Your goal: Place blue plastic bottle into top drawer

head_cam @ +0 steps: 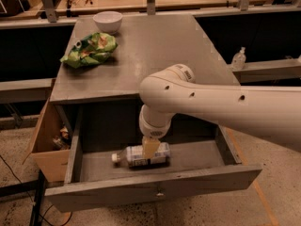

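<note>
The blue plastic bottle (137, 156), clear with a white cap and a pale label, lies on its side on the floor of the open top drawer (197, 158), cap pointing left. The drawer is dark grey, pulled out wide, with a small metal knob (160, 192) at front centre. My gripper (150, 148) hangs straight down from the white arm (221, 102) and sits right at the bottle's middle, over its label. The gripper hides part of the bottle.
On the cabinet top (155, 51) are a green crumpled bag (89, 51) and a white bowl (107, 20). A brown cardboard box (46, 140) stands left of the drawer. A small clear pump bottle (239, 59) stands on a ledge at the right.
</note>
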`<state>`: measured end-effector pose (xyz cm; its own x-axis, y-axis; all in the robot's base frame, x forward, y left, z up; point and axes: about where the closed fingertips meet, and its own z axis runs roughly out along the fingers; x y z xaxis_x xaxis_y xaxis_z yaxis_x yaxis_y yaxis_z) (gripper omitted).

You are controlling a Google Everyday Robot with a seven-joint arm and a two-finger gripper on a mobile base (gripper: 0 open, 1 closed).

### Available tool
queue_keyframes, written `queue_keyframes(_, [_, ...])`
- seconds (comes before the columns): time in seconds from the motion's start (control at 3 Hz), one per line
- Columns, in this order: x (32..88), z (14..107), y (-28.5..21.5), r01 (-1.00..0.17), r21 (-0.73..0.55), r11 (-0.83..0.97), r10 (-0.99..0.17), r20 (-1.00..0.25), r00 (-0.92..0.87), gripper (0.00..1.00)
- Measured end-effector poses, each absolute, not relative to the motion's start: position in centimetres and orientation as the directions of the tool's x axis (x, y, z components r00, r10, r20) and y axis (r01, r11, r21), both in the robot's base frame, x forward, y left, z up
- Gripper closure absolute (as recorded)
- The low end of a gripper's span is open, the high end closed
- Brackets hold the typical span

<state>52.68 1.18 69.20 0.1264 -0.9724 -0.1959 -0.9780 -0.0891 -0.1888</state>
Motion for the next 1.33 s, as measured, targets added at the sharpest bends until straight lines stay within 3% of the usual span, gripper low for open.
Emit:
queue_keyframes(0.67, [53.5,76.3,-5.7,-0.972,-0.234,0.001,-0.915,-0.392,0.093,0.85])
queue_keyframes(1.0, [53.9,81.8,-8.4,-0.954,-0.288,0.084,-0.839,-0.537,0.089,1.00])
queue_keyframes(1.33, [53.6,83.8,-8.1,-0.952,-0.280,0.126,-0.793,-0.605,0.073,0.76])
